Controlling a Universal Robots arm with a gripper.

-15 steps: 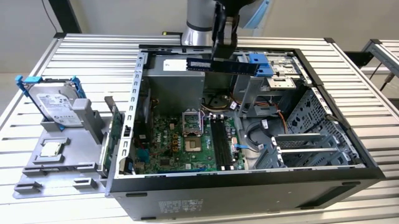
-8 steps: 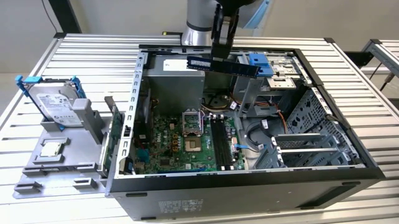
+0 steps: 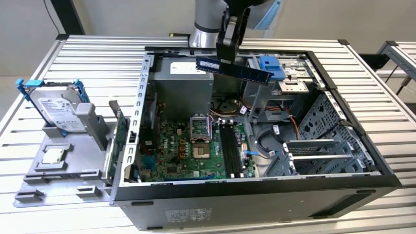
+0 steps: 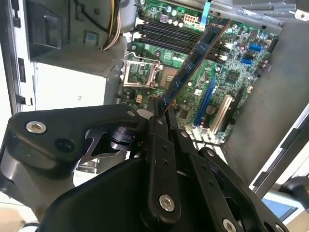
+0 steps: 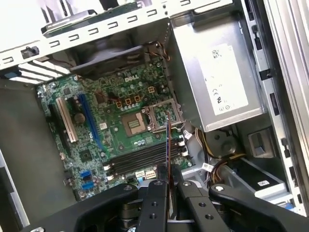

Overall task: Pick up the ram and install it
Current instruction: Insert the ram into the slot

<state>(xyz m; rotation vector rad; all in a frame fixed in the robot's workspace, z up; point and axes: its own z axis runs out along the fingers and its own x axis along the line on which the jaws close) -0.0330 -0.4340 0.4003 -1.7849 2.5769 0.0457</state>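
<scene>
The gripper [image 3: 225, 58] was clamped near the middle of the ram [image 3: 250, 73], a long thin dark blue stick with black chips. The ram hung tilted above the open case [image 3: 260, 204], over the green board [image 3: 195, 156] and its black slots [image 3: 229, 146].

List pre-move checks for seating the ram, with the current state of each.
1. Grip: gripper shut on the ram, near its middle: ok.
2. Ram height: held above the open case, not down at the board: ok.
3. Memory slots empty: ok.
4. Ram lined up with the slots: it lies crosswise to them in the exterior view: not ok.
5. Slot latches open: cannot tell.
</scene>
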